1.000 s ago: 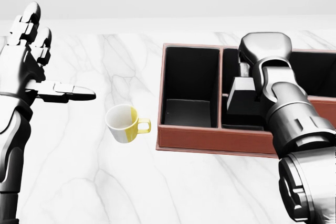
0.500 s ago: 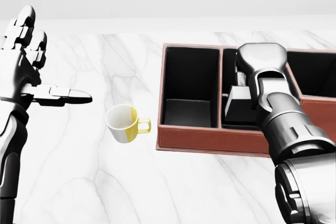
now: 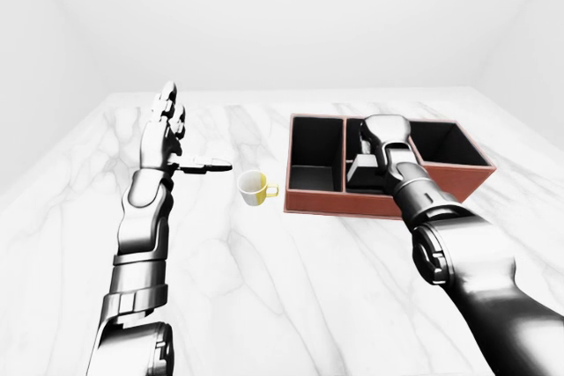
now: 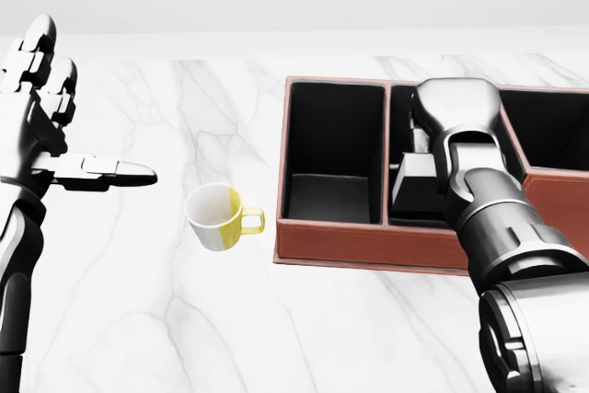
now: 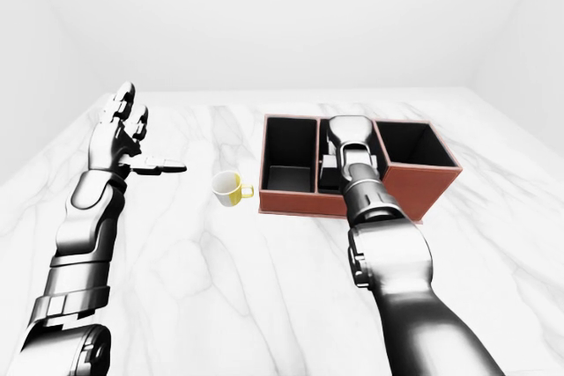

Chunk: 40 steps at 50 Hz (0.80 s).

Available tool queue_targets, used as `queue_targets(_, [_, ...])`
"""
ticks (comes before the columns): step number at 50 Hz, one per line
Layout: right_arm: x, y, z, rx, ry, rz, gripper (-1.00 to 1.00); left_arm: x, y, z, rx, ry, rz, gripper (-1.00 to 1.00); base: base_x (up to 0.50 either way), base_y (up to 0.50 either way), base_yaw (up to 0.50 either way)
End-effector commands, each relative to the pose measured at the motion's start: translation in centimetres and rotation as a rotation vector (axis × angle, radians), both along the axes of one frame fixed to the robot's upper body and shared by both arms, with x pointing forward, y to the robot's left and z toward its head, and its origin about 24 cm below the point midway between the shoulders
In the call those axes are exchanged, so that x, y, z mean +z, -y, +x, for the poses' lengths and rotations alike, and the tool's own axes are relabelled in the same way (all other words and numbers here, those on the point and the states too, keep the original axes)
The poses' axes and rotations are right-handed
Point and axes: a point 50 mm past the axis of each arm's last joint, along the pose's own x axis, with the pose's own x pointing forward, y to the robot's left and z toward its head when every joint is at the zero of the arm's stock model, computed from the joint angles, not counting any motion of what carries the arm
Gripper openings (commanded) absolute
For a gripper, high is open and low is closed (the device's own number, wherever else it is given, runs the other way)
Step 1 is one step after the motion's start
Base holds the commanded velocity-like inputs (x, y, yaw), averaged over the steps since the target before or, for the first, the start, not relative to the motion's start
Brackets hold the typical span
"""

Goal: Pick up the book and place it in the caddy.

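The caddy [image 4: 368, 246] is a red-brown box with three dark compartments, at the right of the head view. The book [image 4: 416, 183], a dark grey slab, stands tilted inside the middle compartment. My right hand [image 4: 431, 146] reaches down into that compartment from the lower right, and its fingers close on the top of the book; the back of the hand hides most of them. My left hand [image 4: 83, 108] is raised at the far left, well away from the caddy. It is open, with its fingers up and its thumb pointing right, and holds nothing.
A white mug with a yellow handle [image 4: 218, 216] lies tilted on the marble table [image 4: 184, 319], just left of the caddy. The caddy's left compartment [image 4: 329, 149] and right compartment [image 3: 445, 143] hold nothing. Pale walls stand beyond the table.
My right hand has sunk lower into the middle compartment, taking the book down with it. My left hand has drifted slightly to the left. The mug and caddy have not moved.
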Motion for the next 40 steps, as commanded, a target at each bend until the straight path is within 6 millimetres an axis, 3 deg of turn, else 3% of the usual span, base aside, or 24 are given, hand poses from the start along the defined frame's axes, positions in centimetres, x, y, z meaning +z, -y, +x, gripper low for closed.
queue_targets(1, [1.1, 0.1, 0.2, 0.015, 0.056, -0.068, -1.00, -0.1, -0.1, 0.0, 0.005, -0.006, -0.002, 1.00, 0.00, 0.00, 0.00])
queue_targets(22, [0.2, 0.7, -0.2, -0.004, 0.096, -0.044, -1.00, -0.2, -0.1, -0.5, 0.012, 0.004, 0.001, 1.00, 0.00, 0.00, 0.00])
queue_targets(23, [0.3, 0.7, -0.3, 0.001, 0.128, -0.061, -0.38, -0.4, -0.2, -0.5, 0.016, 0.001, 0.000, 1.00, 0.00, 0.00, 0.00])
queue_targets(24, [0.3, 0.8, -0.3, 0.000, 0.123, -0.063, 1.00, -0.4, -0.2, -0.6, 0.017, 0.000, -0.001, 1.00, 0.00, 0.00, 0.00])
queue_targets(40, [0.7, 0.4, -0.2, 0.007, 0.173, -0.051, 1.00, -1.2, -0.7, -1.1, 0.031, -0.016, -0.015, 1.00, 0.00, 0.00, 0.00])
